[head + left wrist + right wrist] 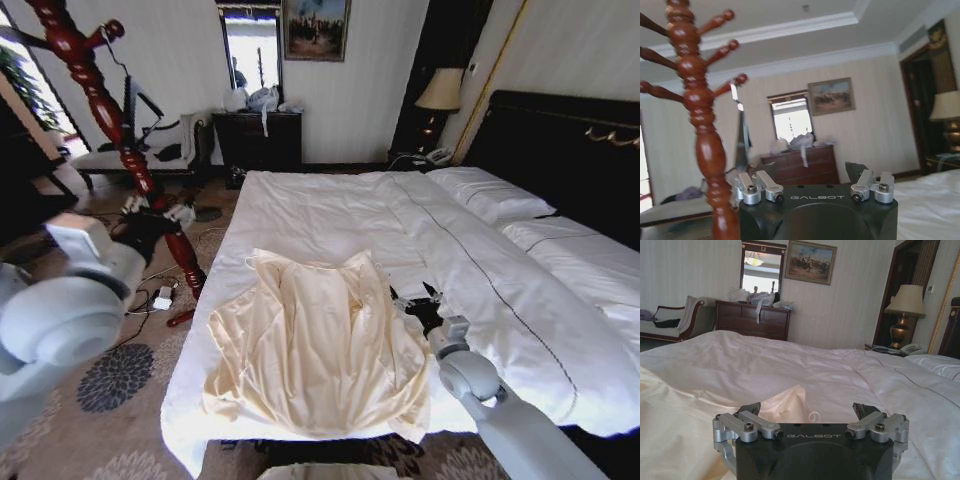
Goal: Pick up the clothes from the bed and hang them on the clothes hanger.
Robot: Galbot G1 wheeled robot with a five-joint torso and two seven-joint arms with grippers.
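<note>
Right gripper [810, 412]: low over the bed, at the shirt's right edge near the collar; jaws spread wide, nothing between them. Fingertips [428, 291] dark against the white duvet, just beside the cream fabric, contact not certain.

Left gripper [810, 172]: raised off to the left of the bed, close to the dark-red coat stand [702, 125]; jaws wide, empty.

Clothes [318, 345]: one pale-yellow silky long-sleeved shirt, spread flat on the near left part of the bed, collar toward the far side of the bed, hem and one sleeve reaching the mattress edge. In the right wrist view, a peak of the collar [792, 402] just ahead of the jaws.

Clothes hanger: hanging in view on the coat stand. Small cream cord loop curling up at the collar between the open jaws.

Bed [330, 205]: white duvet with thin dark seam, pillows [490, 190] at the far right.

Progress, as judged: early. Shirt not lifted, nothing gripped, hanging not done. Remaining: closing on loop or collar, lifting, carrying to the stand, hanging.
</note>
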